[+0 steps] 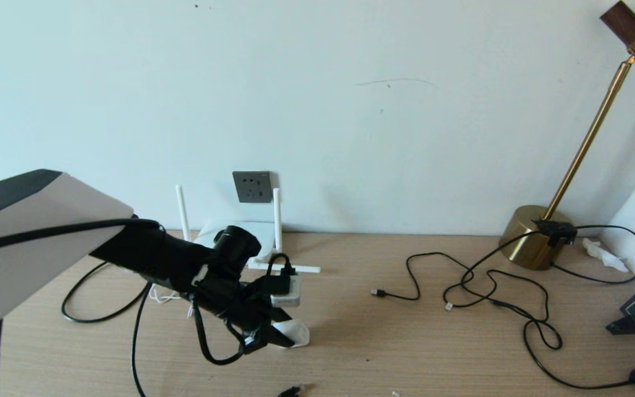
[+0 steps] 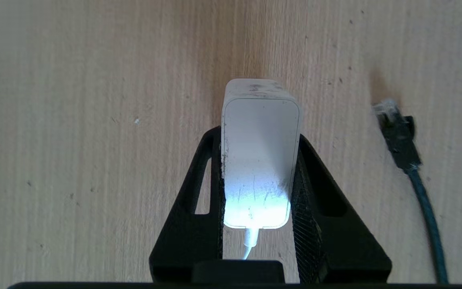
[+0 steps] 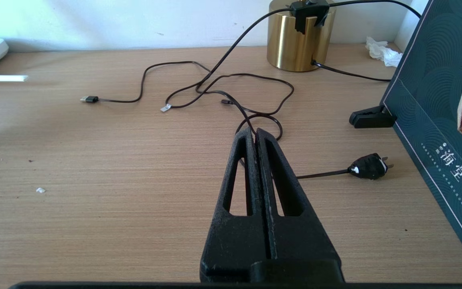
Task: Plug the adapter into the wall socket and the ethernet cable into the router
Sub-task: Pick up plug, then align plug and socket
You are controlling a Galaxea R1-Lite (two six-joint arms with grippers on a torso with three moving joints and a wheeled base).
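From the head camera, the left end effector (image 1: 290, 335) is low over the wooden table (image 1: 405, 342), at the white adapter (image 1: 295, 333), just in front of the router (image 1: 251, 234) below the wall socket (image 1: 252, 186). The left wrist camera shows its two fingers (image 2: 199, 192) pressed against both sides of the adapter (image 2: 260, 160), gripping it, with the ethernet cable (image 2: 401, 140) plug lying near. The right wrist camera shows the right end effector (image 3: 255, 138) closed, holding nothing, above thin black cables (image 3: 231, 86).
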